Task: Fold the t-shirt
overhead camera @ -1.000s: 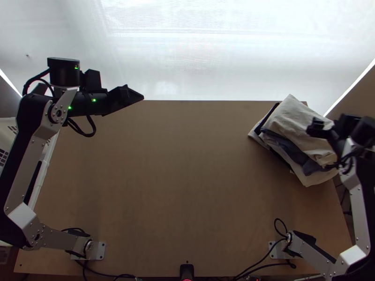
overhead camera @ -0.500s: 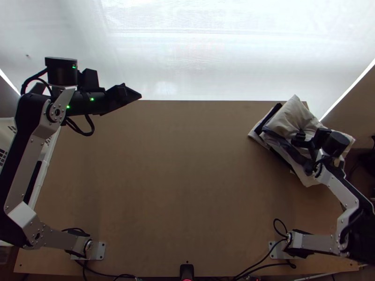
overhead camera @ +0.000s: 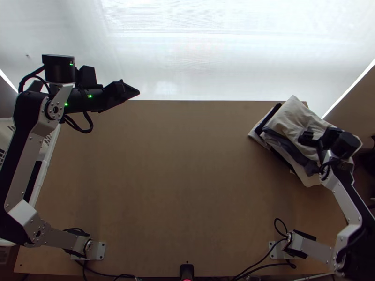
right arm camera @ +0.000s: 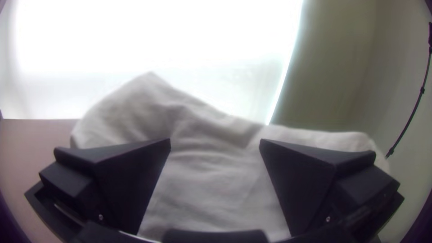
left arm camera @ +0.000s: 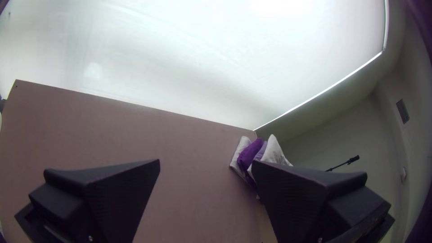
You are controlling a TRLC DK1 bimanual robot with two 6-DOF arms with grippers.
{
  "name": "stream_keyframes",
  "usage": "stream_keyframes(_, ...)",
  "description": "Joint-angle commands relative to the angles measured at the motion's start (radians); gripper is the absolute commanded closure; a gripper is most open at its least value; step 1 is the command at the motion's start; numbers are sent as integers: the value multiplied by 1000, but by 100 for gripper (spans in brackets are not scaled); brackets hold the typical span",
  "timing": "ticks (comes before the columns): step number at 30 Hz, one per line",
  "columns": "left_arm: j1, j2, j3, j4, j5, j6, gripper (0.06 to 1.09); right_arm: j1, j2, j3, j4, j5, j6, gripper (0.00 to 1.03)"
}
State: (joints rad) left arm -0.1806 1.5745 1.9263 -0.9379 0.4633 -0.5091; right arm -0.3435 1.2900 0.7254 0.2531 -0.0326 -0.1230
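Silver-grey metal links (overhead camera: 22,173) with small screws (overhead camera: 31,138), chunky black joints (overhead camera: 58,70), looping black cables (overhead camera: 92,125); small green lights (overhead camera: 90,96) glow.

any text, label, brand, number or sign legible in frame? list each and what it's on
None that can be read.
Cloth stack: no lettering made out.
Wooden table: none made out.
Left arm: small green lights, too small to read as any marking.
Right arm: none made out.
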Motion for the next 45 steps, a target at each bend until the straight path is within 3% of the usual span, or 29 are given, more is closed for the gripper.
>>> stream_keyframes(1,4,-5,3,-1,1,-3,10,-2,-129,35,-34,3,10,11)
stream_keyframes(7,10,-22,3,-6,1,-3,10,-72,-64,-46,51,5,3,11)
stream_keyframes(16,15,-30,-9,-33,1,-2,10,-149,230,-106,204,3,14,11)
stream_keyframes(22,16,-31,8,-32,1,-3,10,-153,100,-73,179,2,52,11)
stream_keyframes(27,29,-39,0,-36,1,-2,10,-80,-72,95,-14,3,72,11)
stream_keyframes(30,33,-48,-12,-36,1,-2,10,-12,-97,158,-29,3,75,11)
stream_keyframes(39,66,-73,-44,-33,-8,0,10,250,140,175,126,42,95,11)
stream_keyframes(45,104,-107,-90,-30,-8,12,10,259,313,134,183,62,97,10)
